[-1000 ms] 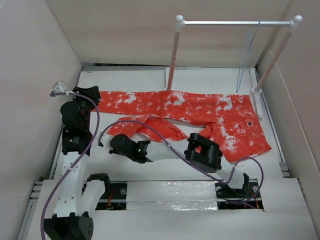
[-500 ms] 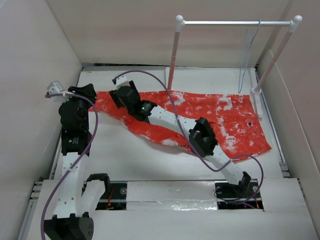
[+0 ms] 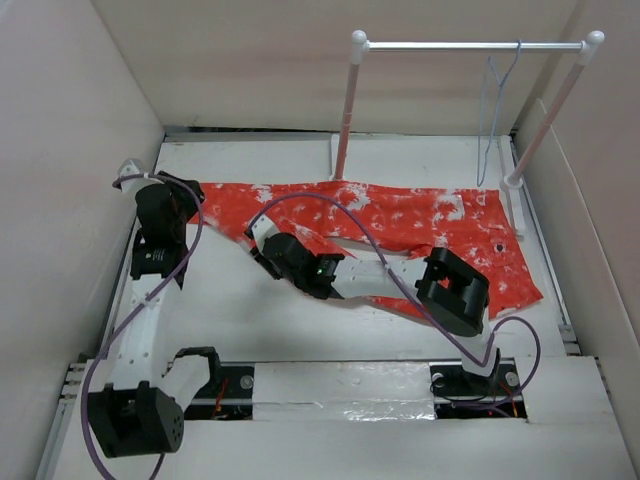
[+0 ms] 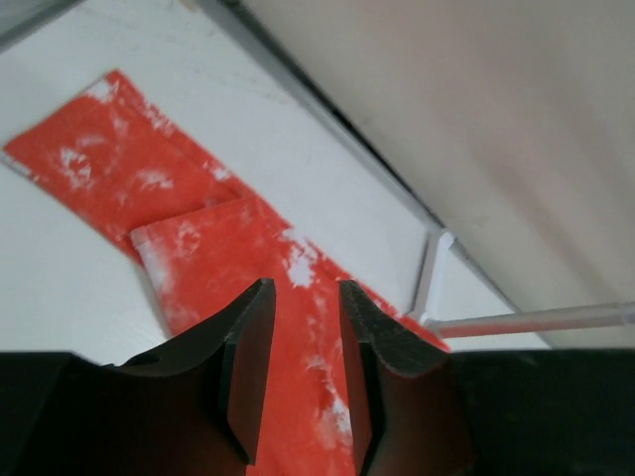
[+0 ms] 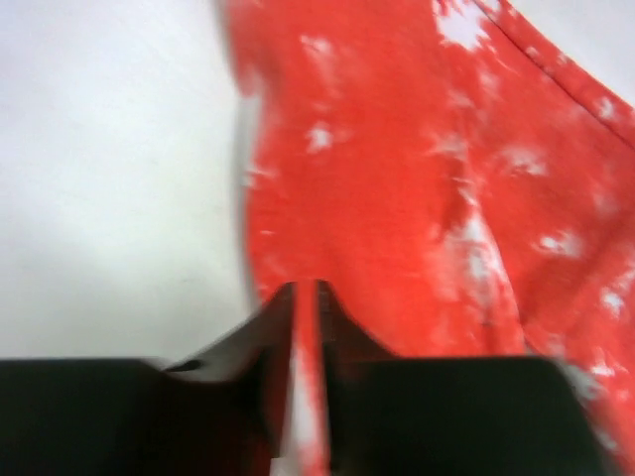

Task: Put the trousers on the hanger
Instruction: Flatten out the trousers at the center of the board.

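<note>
Although the overhead view takes in the whole table (image 3: 250,330), only the wrist views show the claws closely. From above, the trousers (image 3: 400,215) lie flat across the far half of the table with the waist to the right. The hanger (image 3: 489,115) hangs apart from them on the white rail stand (image 3: 470,45) at the far right.

The left wrist view looks along the fabric (image 4: 198,258) towards a foot of the stand (image 4: 429,283). The left gripper (image 4: 303,317) has its fingers (image 4: 248,367) partly spread, and orange cloth shows in the gap. Nothing appears pinched.

The right wrist view is blurred. The right gripper (image 5: 307,297) is closed to a narrow slit, with a sliver of the trousers (image 5: 417,198) only seen through the gap between its fingers (image 5: 273,337).

From above, the left arm runs up the left edge of the table, and the left gripper (image 3: 188,192) sits at the end of the far leg. The right arm stretches low and leftward across the near leg, its elbow over the seat. The right gripper (image 3: 260,232) sits at that leg's edge.

By count there are two arms, two claws, one pair of trousers with two legs, one hanger and one stand with two posts.
</note>
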